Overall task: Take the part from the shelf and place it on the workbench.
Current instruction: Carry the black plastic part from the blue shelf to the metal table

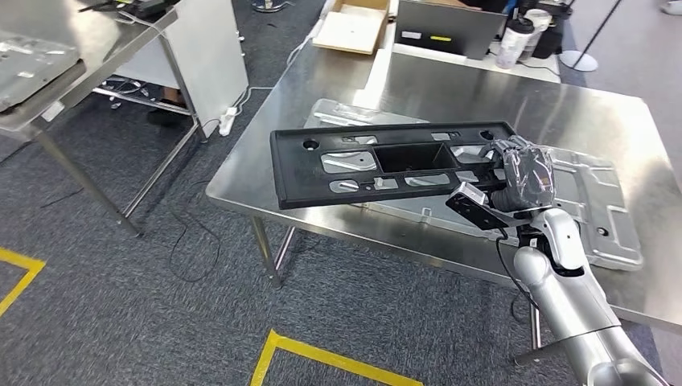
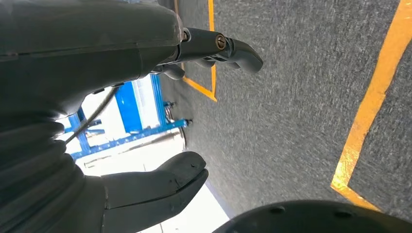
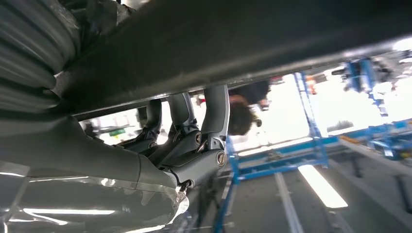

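Starting at the left of the head view, we see a steel side table (image 1: pixel 48 80) with a grey metal sheet lying on it, and beside it a white upright panel (image 1: pixel 207 56) with a power strip (image 1: pixel 228 121) on the carpet at its foot; yellow tape lines (image 1: pixel 322 354) mark the grey floor nearer to us. Moving right, we reach the steel workbench (image 1: pixel 450 88), and above its near edge hangs the black part (image 1: pixel 386 165), a long flat panel with a rectangular recess in the middle and several cut-outs. Its long axis runs left to right across our view, roughly along the bench's near edge, tilted slightly so the left end sits lower, while the right end points to our right hand (image 1: pixel 523 173). That hand grips the part at its right end, and in the right wrist view we see its fingers (image 3: pixel 214 116) curled up around the part's dark edge. Under and behind the part a grey stamped metal plate (image 1: pixel 595 201) lies flat on the bench. At the far edge sit an open cardboard box (image 1: pixel 354 28), a grey case (image 1: pixel 450 28) and a bottle (image 1: pixel 513 42). Our left hand (image 2: pixel 145 116) hangs over the carpet, thumb and fingers apart and holding nothing.
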